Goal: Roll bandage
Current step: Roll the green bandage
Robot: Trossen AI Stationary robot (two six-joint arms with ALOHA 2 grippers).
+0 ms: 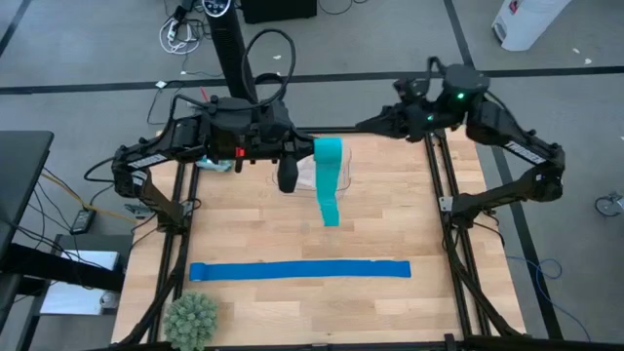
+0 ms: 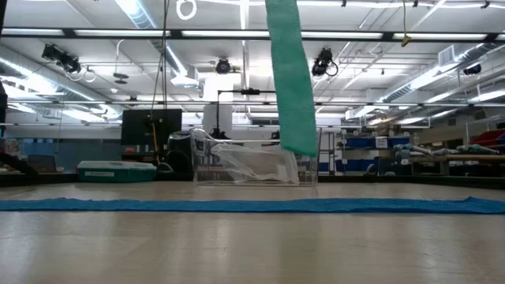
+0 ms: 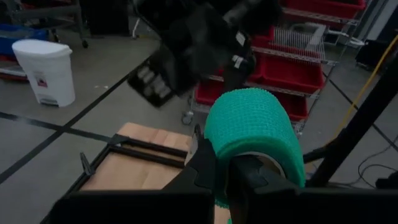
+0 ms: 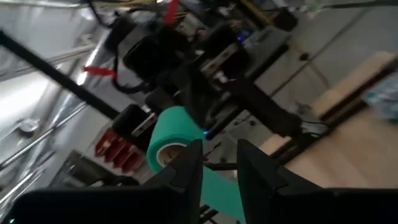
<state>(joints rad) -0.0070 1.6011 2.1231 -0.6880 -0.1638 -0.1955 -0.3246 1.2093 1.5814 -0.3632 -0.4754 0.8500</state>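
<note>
Part of the bandage (image 1: 330,175) is already wound: the left wrist view shows a fat teal roll (image 3: 252,127) sitting right at the left pincer (image 3: 221,171), whose fingers close in on the roll's core, so I judge it to be gripping the roll. From the roll a free tail hangs down; in the low view this tail (image 2: 290,79) ends clear above the worktop (image 2: 252,244), touching nothing. That loose length is what remains to be rolled, and it looks like a fair share of the strip.

In the high view the left pincer (image 1: 289,166) is held over the far middle of the worktop, just beside the roll, while the right pincer (image 1: 414,115) is close by, just right of the roll. The right wrist view shows its fingers (image 4: 186,168) parted with nothing between them, the roll (image 4: 174,140) farther off.

A royal-blue strip (image 1: 300,270) lies flat across the near worktop, untouched, and a clear plastic container (image 2: 252,162) stands behind the tail.
</note>
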